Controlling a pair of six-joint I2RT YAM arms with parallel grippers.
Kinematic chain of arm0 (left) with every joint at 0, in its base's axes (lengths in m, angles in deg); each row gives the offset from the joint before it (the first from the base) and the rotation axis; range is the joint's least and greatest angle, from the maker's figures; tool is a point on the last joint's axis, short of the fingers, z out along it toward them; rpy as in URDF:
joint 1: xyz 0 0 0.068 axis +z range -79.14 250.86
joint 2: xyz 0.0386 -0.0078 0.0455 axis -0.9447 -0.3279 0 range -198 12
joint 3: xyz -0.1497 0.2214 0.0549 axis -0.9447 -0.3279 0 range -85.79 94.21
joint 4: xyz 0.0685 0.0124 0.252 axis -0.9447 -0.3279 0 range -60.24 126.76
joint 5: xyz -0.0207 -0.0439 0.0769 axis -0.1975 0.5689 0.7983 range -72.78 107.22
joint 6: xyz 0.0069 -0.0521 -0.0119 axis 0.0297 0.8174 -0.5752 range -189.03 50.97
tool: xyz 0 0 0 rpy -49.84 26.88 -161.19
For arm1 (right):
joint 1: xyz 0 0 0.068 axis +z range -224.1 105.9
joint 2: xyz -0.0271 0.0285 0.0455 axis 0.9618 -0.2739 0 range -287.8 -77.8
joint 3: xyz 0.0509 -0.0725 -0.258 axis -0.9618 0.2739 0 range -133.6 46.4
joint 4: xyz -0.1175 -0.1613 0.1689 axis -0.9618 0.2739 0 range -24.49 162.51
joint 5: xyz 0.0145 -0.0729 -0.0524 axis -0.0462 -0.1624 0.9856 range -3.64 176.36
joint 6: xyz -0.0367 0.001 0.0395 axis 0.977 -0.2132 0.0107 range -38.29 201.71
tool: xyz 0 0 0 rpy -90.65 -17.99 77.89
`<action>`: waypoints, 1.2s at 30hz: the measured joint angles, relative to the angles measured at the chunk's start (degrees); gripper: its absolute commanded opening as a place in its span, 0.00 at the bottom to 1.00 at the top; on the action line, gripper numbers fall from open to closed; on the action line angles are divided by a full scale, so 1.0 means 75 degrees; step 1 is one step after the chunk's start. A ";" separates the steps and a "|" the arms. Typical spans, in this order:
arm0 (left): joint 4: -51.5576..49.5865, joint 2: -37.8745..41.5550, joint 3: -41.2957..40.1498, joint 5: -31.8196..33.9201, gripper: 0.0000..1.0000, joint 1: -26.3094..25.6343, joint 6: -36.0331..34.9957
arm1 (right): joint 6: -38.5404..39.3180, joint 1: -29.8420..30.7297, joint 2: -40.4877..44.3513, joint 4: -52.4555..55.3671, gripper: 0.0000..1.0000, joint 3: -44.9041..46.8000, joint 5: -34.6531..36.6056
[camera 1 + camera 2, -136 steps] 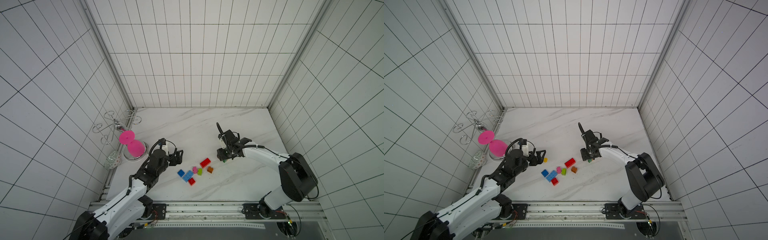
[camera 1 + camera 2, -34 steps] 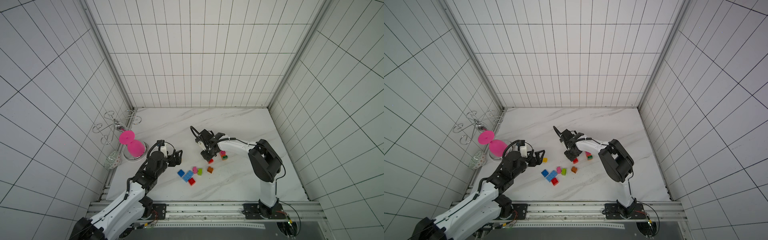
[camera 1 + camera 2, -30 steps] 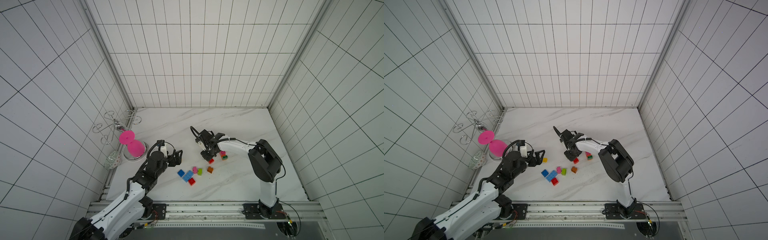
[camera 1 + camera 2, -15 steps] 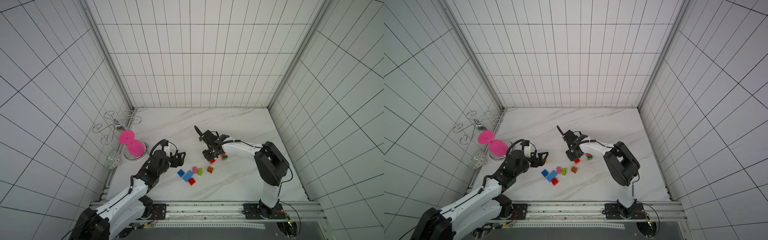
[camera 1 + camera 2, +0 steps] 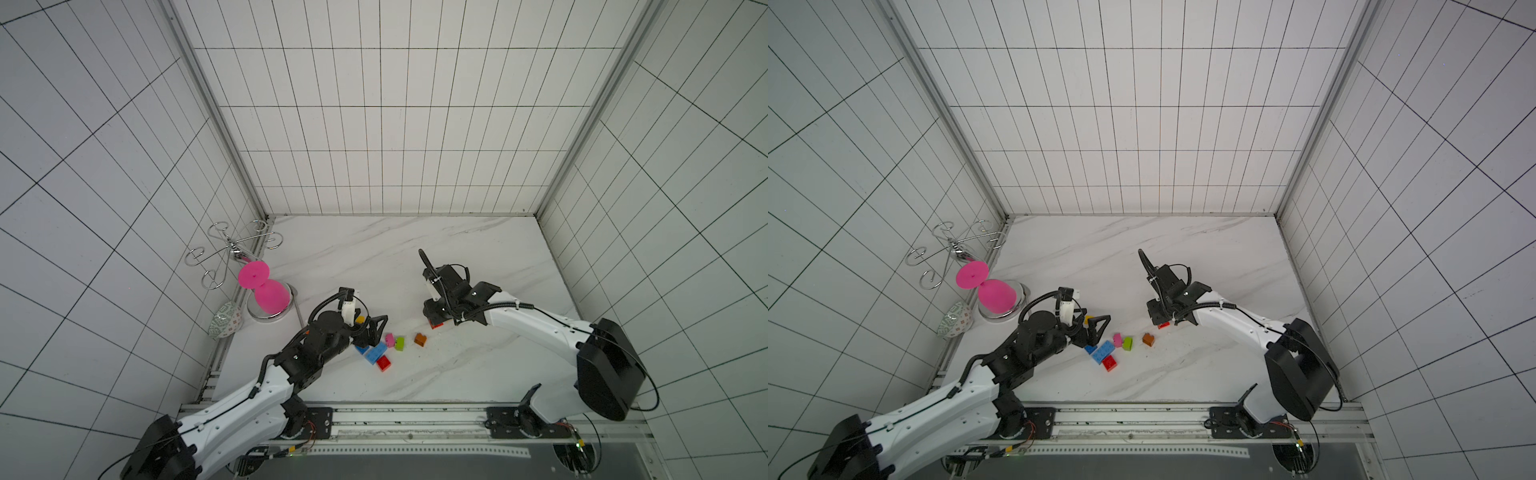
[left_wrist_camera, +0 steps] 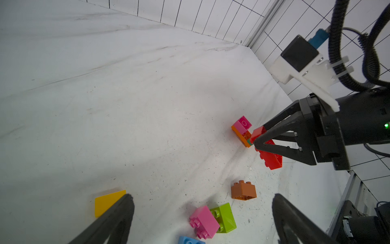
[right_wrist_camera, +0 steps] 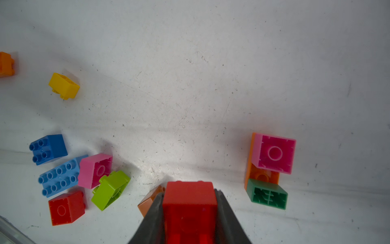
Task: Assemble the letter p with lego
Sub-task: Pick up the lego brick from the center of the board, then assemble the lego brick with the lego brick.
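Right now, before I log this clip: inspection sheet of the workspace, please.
Surface: white marble tabletop, scuffed.
Job's things: red brick gripped; pink-orange-green cluster beside it; loose blue brick, light blue brick, pink brick, lime brick, second red brick, brown brick, yellow brick.
Clutter: pink hourglass-shaped thing, wire rack, patterned ball by the left wall.
End effectors: left end effector open, empty, near the loose bricks; right end effector shut on red brick.
Cables: black hoses loop over both wrists, clear of bricks.
Surroundings: white tiled walls, front rail.
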 measured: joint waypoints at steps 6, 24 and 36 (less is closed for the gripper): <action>0.0070 -0.0799 0.0332 0.0271 0.97 -0.0592 0.0134 | -0.0201 -0.0353 0.1020 0.0058 0.00 0.0294 -0.0216; 0.1521 -0.4179 0.2390 0.0391 0.98 -0.1539 -0.0799 | 0.0294 -0.2416 0.0271 0.0801 0.00 0.0300 -0.1145; 0.1830 -0.4074 0.2005 -0.0017 0.98 -0.0012 -0.0149 | 0.0358 -0.2002 -0.1271 0.0898 0.00 -0.1236 -0.0749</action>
